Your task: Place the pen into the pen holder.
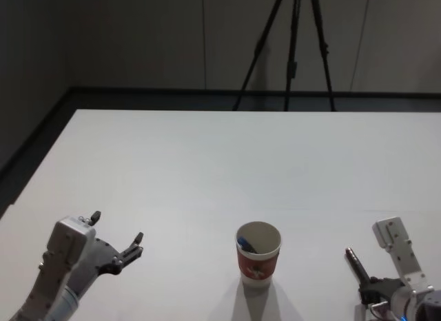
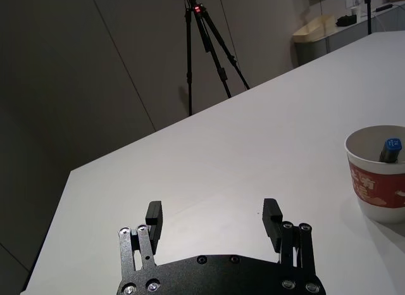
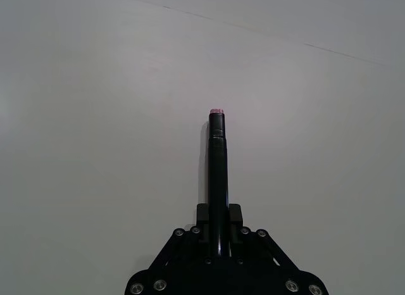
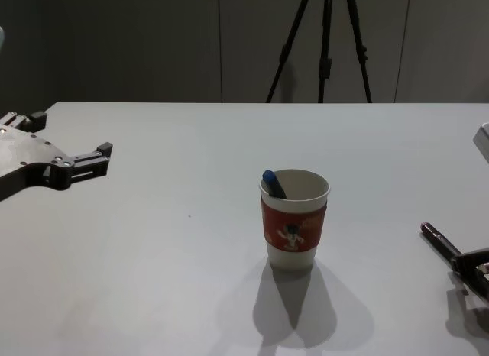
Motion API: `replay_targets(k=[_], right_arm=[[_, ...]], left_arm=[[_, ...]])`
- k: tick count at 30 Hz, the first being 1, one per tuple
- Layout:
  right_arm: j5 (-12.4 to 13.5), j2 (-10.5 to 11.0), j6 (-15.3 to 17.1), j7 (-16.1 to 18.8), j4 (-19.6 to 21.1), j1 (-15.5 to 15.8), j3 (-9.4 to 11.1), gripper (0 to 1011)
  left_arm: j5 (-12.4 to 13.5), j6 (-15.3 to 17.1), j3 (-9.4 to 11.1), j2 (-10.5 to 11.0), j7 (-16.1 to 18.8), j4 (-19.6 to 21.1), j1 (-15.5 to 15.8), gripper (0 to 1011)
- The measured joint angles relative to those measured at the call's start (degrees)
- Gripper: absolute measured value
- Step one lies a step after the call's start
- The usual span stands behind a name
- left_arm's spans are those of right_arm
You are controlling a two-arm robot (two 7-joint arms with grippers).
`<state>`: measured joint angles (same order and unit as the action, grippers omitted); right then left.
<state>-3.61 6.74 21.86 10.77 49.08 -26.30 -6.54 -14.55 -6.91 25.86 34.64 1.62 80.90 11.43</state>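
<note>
The right gripper (image 3: pixel 218 213) is clamped on the lower end of a thin, stiff, light black pen (image 3: pixel 217 162). The cup (image 4: pixel 295 216) is light and may tip easily. The left gripper (image 2: pixel 214 218) waits with fingers apart.

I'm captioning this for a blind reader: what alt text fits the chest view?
A paper cup pen holder with a red sleeve stands mid-table, a blue-capped pen leaning inside. The right hand at the right edge grips a dark pen; the open left hand hovers at left.

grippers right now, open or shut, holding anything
Left gripper: open, holding nothing, left of the pen holder.
Right gripper: shut on a dark pen.
</note>
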Motion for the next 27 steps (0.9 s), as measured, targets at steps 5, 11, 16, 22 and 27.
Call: replay_targets(k=[5,11,16,22,27], right_arm=[[0.0,0.0,0.0,0.0,0.0,0.0,0.0,174],[0.0,0.0,0.0,0.0,0.0,0.0,0.0,174],[0.0,0.0,0.0,0.0,0.0,0.0,0.0,174],[0.3,0.3,-0.6,0.6,1.1,0.7,0.2,174],[0.5,0.7,-1.3,0.8,2.6,1.6,0.2,174]], left_arm=[[0.0,0.0,0.0,0.0,0.0,0.0,0.0,1002],[0.0,0.0,0.0,0.0,0.0,0.0,0.0,1002],[0.0,0.0,0.0,0.0,0.0,0.0,0.0,1001],[0.0,0.0,0.0,0.0,0.0,0.0,0.0,1002],[0.0,0.0,0.0,0.0,0.0,0.0,0.0,1002]])
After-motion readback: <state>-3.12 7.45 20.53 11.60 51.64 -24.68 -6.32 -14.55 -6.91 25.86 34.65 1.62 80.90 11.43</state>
